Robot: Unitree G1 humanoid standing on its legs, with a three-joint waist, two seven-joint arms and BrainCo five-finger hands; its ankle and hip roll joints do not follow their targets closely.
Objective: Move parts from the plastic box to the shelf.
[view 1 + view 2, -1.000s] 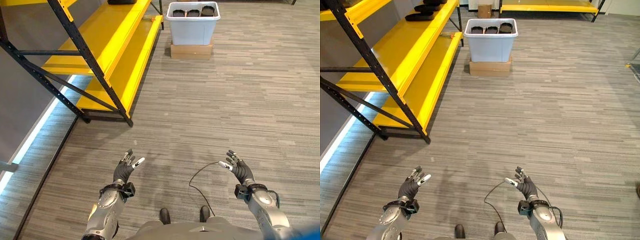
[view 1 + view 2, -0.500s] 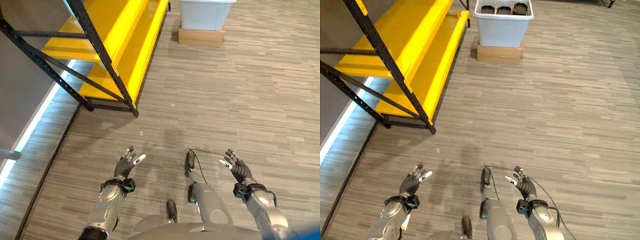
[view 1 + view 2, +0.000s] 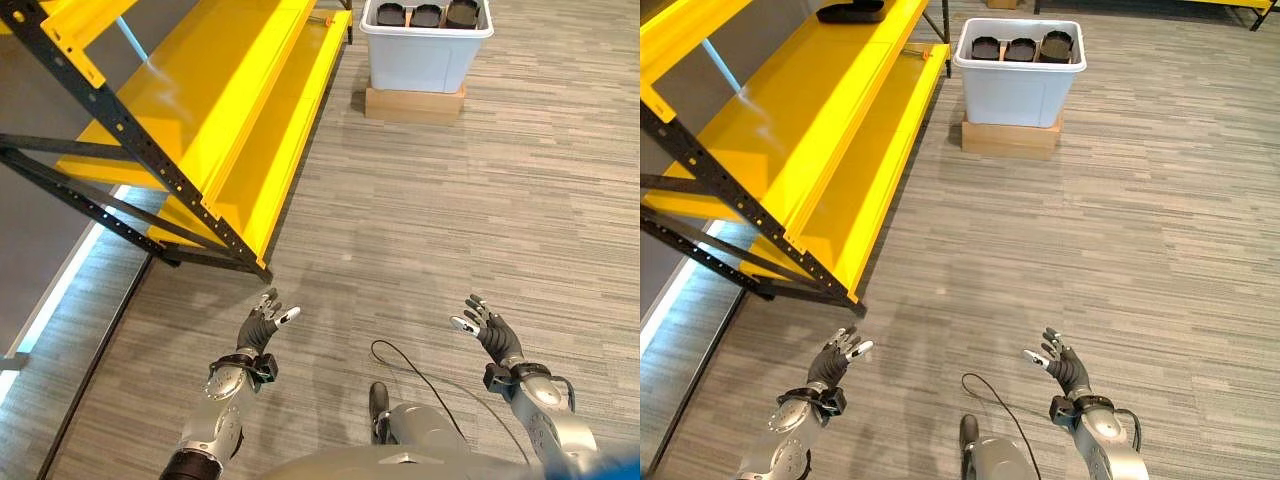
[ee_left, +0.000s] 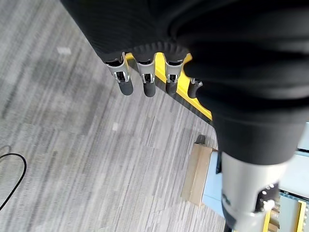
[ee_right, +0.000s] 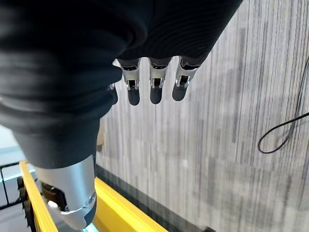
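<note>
Far ahead of both empty, open robot hands (image 3: 830,366) (image 3: 1067,368): parts (image 3: 1020,48) in plastic box (image 3: 1018,90).

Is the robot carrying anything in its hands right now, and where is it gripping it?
Nothing is held. The left hand and right hand hang open over the floor; the dark parts sit in the white plastic box.

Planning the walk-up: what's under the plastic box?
The plastic box sits on a flat cardboard box on the floor. Three dark parts show inside; anything beneath them is hidden.
</note>
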